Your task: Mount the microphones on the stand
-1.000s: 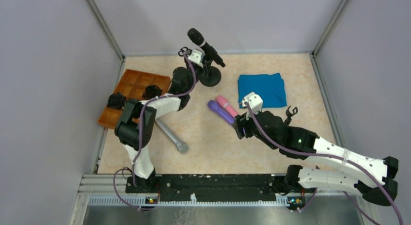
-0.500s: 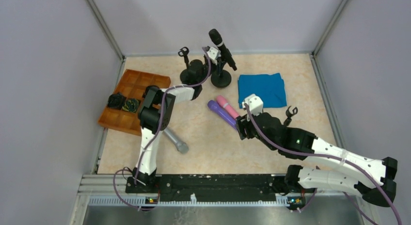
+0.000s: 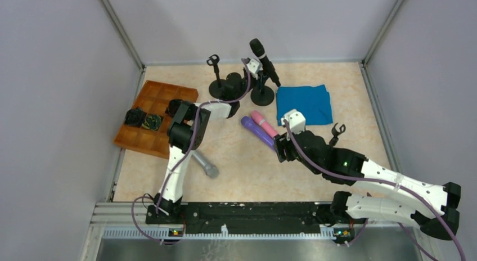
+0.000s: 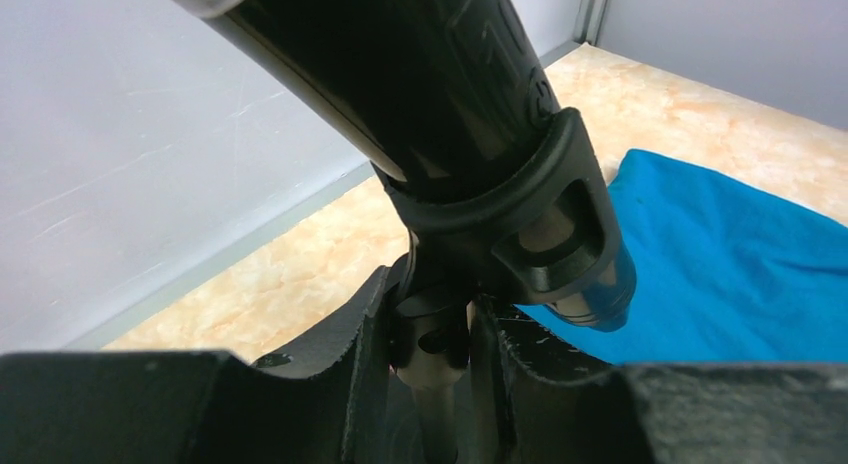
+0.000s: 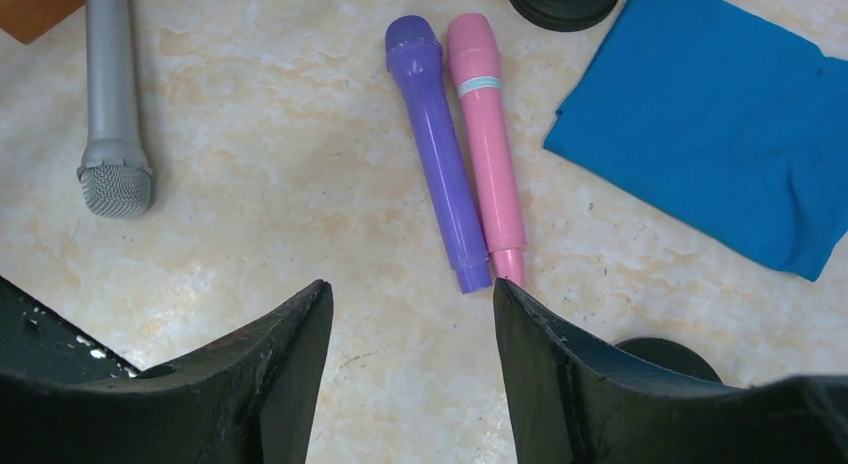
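Left pincer [image 4: 430,329]: opening around the post of the far stand [image 3: 263,95], just under its clip, with a finger on each side.
Black microphone [image 3: 263,54]: already sits in that clip, tilted, head up and away from us.
Empty stand [image 3: 215,72]: just left of the loaded one. Its clip is free and its base is partly behind the left arm.
Right pincer [image 5: 410,289]: released, fingers wide, hanging above the purple microphone [image 5: 440,164] and pink microphone [image 5: 488,154].
Purple and pink: side by side on the worktop [image 3: 242,171], touching or nearly so, heads toward the stands, near the blue cloth [image 5: 720,134].
Grey microphone [image 5: 112,114]: lies apart on the left, mesh head toward us, handle running toward the tray [image 3: 163,95].
Handling: we judge purple and pink to be light, stiff, smooth plastic that will likely roll or slip. Grey looks heavier, metal-like.
Hold: we would grip across the handle near mid-length, off the head, leaving the tail free for the clip. With the pair this close, a finger may catch the neighbour.
Stand handling: broad round base, thin post. We expect it to tip if pushed high up, so we brace low.
Tray contents: brown tray split into compartments. Two on its left side each hold a dark part [image 3: 134,116], and we cannot tell what they are. The left arm hides part of the tray.
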Tool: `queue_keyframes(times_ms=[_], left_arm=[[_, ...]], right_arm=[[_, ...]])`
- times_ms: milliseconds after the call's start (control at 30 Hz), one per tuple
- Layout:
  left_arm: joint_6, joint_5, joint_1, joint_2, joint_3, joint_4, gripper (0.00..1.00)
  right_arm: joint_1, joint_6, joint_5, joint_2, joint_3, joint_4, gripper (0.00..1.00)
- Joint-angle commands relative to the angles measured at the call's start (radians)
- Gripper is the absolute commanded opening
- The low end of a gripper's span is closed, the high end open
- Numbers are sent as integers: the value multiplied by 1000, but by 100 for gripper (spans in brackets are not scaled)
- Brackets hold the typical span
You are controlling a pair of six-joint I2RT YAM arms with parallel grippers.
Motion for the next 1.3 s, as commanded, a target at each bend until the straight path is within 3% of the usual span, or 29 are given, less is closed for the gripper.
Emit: queue_keyframes(times_ms=[0, 67, 167, 333, 800, 1100, 1267], left_arm=[[-16, 8, -5, -16, 46, 161, 49], [-12, 0, -5, -22, 32, 151, 66], [-7, -9, -5, -44, 2, 149, 84], [-7, -21, -5, -103, -76, 151, 98], [-76, -127, -5, -425, -433, 169, 99], [-257, -266, -5, -719, -616, -161, 99], [-385, -287, -5, -864, -696, -344, 99]], right_arm=[[-9, 16, 4, -3, 3, 0, 59], [-9, 17, 4, -7, 5, -2, 59], [-9, 20, 3, -14, 8, -4, 59], [-9, 24, 8, -33, 14, -5, 60], [-9, 33, 80, -40, 25, 10, 59], [-26, -30, 116, -33, 7, 44, 51], [-182, -18, -104, 63, 96, -53, 53]])
